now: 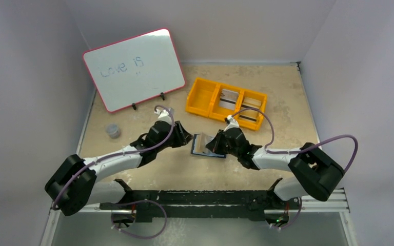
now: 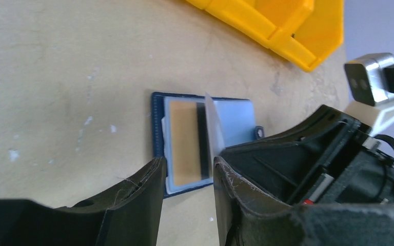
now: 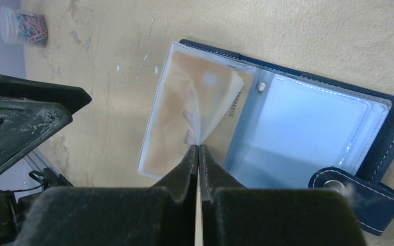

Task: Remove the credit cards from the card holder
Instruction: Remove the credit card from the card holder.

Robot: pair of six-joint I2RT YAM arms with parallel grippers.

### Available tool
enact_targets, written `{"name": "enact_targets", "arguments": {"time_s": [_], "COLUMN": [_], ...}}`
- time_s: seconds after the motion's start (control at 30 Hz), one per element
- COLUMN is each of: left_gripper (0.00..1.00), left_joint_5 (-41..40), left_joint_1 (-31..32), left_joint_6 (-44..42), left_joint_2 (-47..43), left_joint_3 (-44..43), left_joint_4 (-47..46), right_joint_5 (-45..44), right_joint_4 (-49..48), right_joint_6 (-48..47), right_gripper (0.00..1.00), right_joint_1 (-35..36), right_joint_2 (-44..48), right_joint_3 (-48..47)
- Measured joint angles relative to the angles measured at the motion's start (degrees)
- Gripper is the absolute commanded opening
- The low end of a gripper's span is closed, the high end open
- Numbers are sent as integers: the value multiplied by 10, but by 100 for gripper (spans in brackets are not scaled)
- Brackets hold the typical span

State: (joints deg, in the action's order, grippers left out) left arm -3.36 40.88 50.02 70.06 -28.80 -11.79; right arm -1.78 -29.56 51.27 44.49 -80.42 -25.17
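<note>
From top, see card holder (image 1: 205,146) open on desk (image 1: 195,171) btw left claw (image 1: 184,136) and right claw (image 1: 216,144), some credit cards (image 1: 229,97) lying in orange tray (image 1: 193,100) beyond. Via left wrist, find left claw spread wide, gripping nothing, hovering by holder's near edge, so prob fails to pin it and lets whole holder lift or skid w/ any pull. Via right wrist, note right claw pinched tight on thin pocket leaf (image 3: 205,97), maybe not a card itself; risks tearing leaf or just flipping it, card staying inside.
</note>
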Motion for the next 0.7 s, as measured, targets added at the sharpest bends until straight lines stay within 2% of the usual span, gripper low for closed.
{"name": "enact_targets", "arguments": {"time_s": [0.47, 0.67, 0.7], "left_gripper": [38, 14, 9], "left_joint_5": [128, 153, 155], "left_joint_1": [2, 8, 8], "left_joint_6": [43, 55, 55], "left_joint_2": [169, 212, 220], "left_joint_3": [-30, -49, -54], "left_joint_4": [-136, -167, -169], "right_joint_5": [16, 17, 18], "right_joint_4": [-38, -37, -34], "right_joint_6": [15, 17, 16], "right_gripper": [0, 0, 3], "right_joint_1": [-13, -17, -17], "right_joint_2": [1, 4, 7], "right_joint_3": [23, 27, 27]}}
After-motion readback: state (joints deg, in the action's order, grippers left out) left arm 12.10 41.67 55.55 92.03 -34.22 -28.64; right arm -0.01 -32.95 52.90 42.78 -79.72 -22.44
